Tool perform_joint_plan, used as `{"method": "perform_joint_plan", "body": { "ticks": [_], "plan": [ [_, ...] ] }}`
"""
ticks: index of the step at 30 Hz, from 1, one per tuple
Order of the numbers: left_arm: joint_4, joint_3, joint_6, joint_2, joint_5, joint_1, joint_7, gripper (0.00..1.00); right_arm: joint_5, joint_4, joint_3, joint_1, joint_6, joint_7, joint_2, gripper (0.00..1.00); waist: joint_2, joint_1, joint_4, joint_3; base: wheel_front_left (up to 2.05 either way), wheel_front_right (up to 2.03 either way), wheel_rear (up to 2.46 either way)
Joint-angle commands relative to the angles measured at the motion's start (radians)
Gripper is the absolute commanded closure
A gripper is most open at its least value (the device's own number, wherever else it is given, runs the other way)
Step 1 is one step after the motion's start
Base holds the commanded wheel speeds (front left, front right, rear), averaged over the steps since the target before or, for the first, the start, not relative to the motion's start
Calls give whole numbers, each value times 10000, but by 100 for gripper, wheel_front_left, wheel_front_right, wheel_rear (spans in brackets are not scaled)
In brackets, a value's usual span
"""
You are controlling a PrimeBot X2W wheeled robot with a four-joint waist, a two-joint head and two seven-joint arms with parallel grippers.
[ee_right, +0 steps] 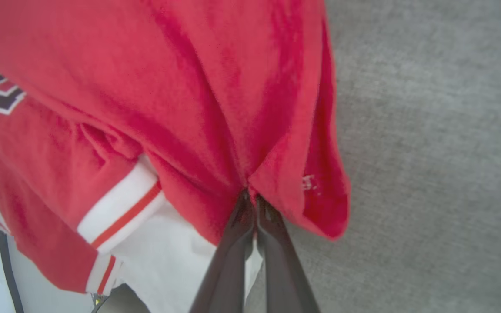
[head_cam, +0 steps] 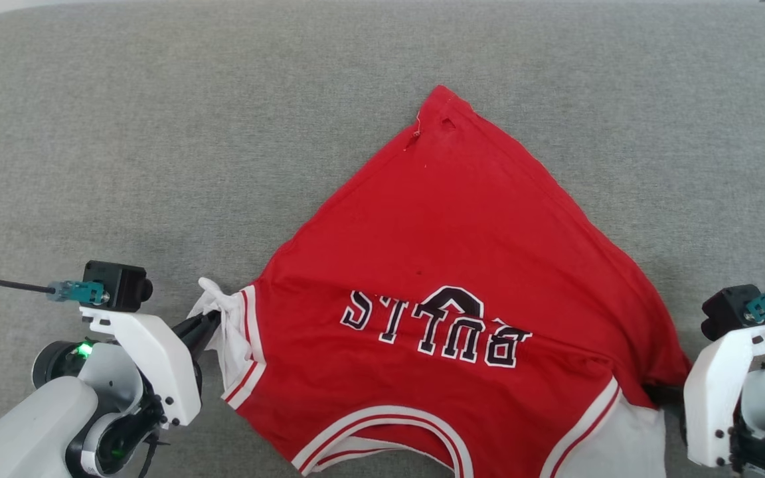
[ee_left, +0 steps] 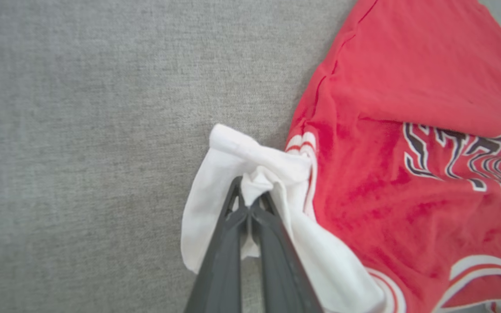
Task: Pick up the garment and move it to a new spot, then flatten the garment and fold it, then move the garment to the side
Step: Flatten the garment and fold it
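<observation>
- Garment (head_cam: 449,252): lying spread on grey fabric surface (head_cam: 157,133), printed side facing up; reaching with one red corner toward the far side in the head view; stretching with the shoulder part between both grippers at the near side.
- Lettering (head_cam: 435,325): showing upside down in the head view, black with white outline, across the chest; sitting about midway between the two grippers.
- Left gripper (ee_left: 250,198): pinching the bunched white sleeve (ee_left: 215,191) with both dark fingers pressed together; holding the cloth just at the fingertips; coming at the garment from its left end.
- Right gripper (ee_right: 250,195): squeezing a fold of red cloth with the fingers closed tight; gripping just beside the other white sleeve (ee_right: 163,256) and its red-white striped trim (ee_right: 120,213); pulling the red cloth into creases running toward the fingertips.
- Neck opening (head_cam: 382,431): curving with white and red stripes at the bottom edge of the head view, between both arms.
- Near edge of the garment: seeming a little raised by the two grips; not being possible to tell whether touching the surface there.
</observation>
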Motion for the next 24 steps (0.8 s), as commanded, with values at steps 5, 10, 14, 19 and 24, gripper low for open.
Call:
{"method": "perform_joint_plan", "body": {
  "ticks": [5,10,14,19,24],
  "plan": [
    [133,31,-26,-47,7,-26,-42,100,-676,1099,-149,14,-35,-913,569,0,0,-1,-11,-48,0,0,0],
    [151,5,13,-25,-39,189,-101,100,-743,438,-496,79,-39,-879,403,0,0,-1,-38,-262,0,0,0],
    [52,-21,76,8,-34,262,-130,100,-488,-862,-901,182,-1,-675,484,0,0,-1,-7,-399,0,0,0],
    [-121,-82,134,-46,37,291,-107,100,-606,-2374,-1565,-4,-1,-568,595,0,0,-1,228,-442,0,0,0],
    [-223,-188,133,-244,192,82,-73,100,-924,-2851,-1471,-930,-1,-1042,461,0,0,-1,642,-357,0,0,0]
  ]
}}
